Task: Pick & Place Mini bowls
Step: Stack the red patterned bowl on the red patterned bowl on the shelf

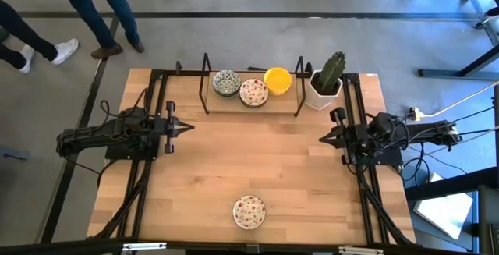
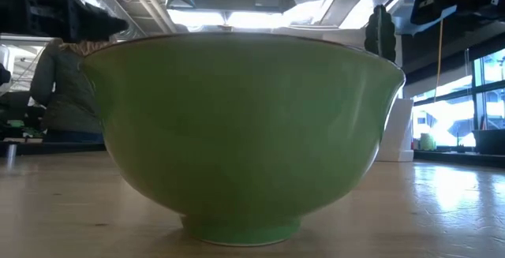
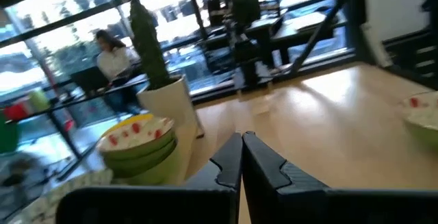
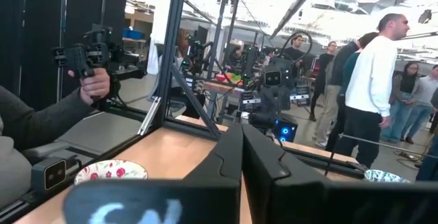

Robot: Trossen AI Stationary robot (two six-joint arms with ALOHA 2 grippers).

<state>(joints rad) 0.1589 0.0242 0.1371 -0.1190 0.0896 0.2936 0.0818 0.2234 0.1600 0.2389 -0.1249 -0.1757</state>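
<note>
The speckled mini bowl point(image 1: 249, 212) sits alone at the near edge of the tabletop point(image 1: 257, 157), roughly midway between your two arms, so neither the left gripper point(image 1: 189, 128) nor the right gripper point(image 1: 323, 138) is clearly nearer. Both jaws are pressed together, tips facing each other, the bowl off to one side of each. Being round and upright, mouth up, it has no long axis, so any rim approach works.

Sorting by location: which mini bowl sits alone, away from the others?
The red-speckled bowl near the table's front edge; the others cluster at the back beside the cactus pot.
</note>
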